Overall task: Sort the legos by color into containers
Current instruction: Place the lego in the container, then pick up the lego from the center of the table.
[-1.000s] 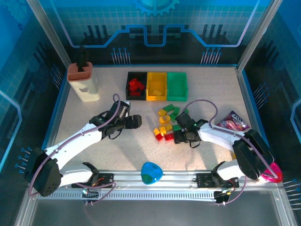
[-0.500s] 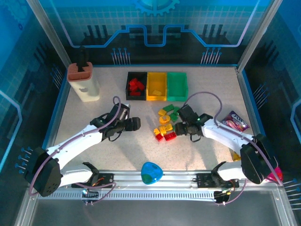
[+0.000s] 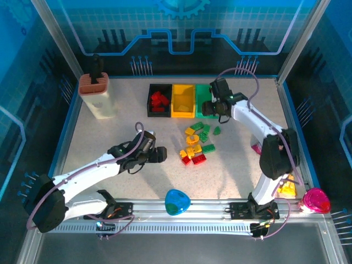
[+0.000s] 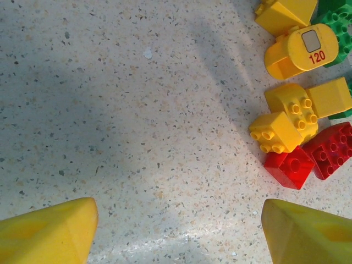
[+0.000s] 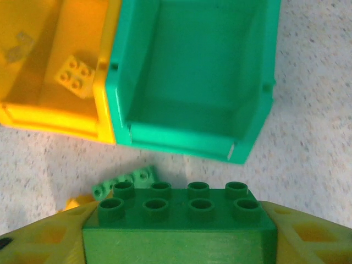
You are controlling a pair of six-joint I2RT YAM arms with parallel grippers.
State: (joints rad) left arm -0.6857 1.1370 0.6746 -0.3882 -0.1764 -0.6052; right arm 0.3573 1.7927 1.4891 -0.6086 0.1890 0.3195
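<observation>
Legos (image 3: 196, 146) lie in a loose cluster near the middle of the table (image 3: 110, 132), whose top is pale, speckled and stone-like. They are small glossy plastic bricks with round studs, in red, yellow and green. From the left wrist we make out a rounded yellow piece (image 4: 300, 50) with a printed 120 on its flat face. Below it, square four-stud yellow blocks touch two red bricks (image 4: 308, 162). One green brick (image 5: 179, 220), oblong with two rows of four studs, is pinched between the yellow fingers (image 5: 311, 236) of the right gripper (image 5: 179, 242). It hangs just short of the near rim of the green bin (image 5: 181, 144), with a smaller green piece (image 5: 124, 180) on the table below it. The containers (image 3: 183, 114) are three open, smooth-walled rectangular bins joined in a row by the table's far edge. The black bin (image 3: 149, 102) holds red bricks, and the yellow bin (image 5: 49, 124) holds one four-stud yellow brick (image 5: 75, 75). The left gripper (image 3: 160, 155) hovers over the table just left of the cluster, its jaws spread wide and its blunt yellow fingertips (image 4: 49, 231) apart. Farther out we see a tall cream block (image 3: 99, 102) with a brown top near the far left corner. A rounded blue-green disc (image 3: 177, 202) sits at the near edge and a pink round cup (image 3: 314, 201) at the near right corner.
</observation>
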